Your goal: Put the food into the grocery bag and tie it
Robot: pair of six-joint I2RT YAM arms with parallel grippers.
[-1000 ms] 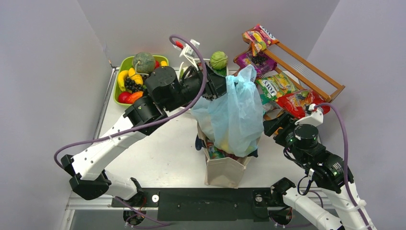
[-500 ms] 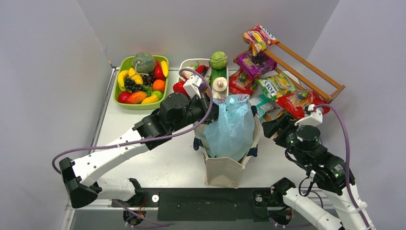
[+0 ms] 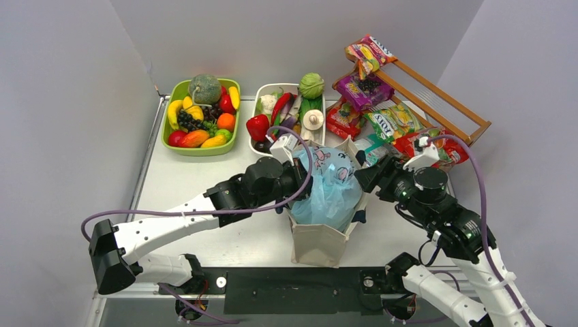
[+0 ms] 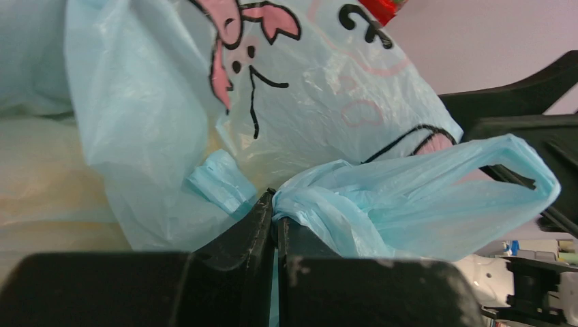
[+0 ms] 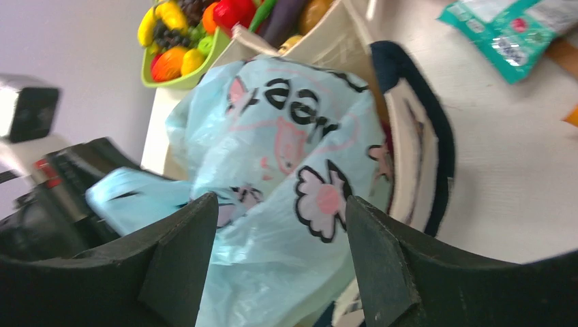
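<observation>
L claw [image 4: 275, 212] clenched on handle of bag [image 3: 332, 189] (thin blue plastic, bunched btwn fingers). R claw [image 5: 279, 204] released, fingers apart, just beside bag. Bag sits inside tote [image 3: 319, 244], printed side up.

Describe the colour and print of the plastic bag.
Light blue plastic bag with pink-and-black cartoon drawings; clearest in the right wrist view.

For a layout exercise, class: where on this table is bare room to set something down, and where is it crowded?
Bare: the strip between the green tray and the left arm; the patch between that arm and the tote. Crowded: the far edge, with white tray and packets.
</observation>
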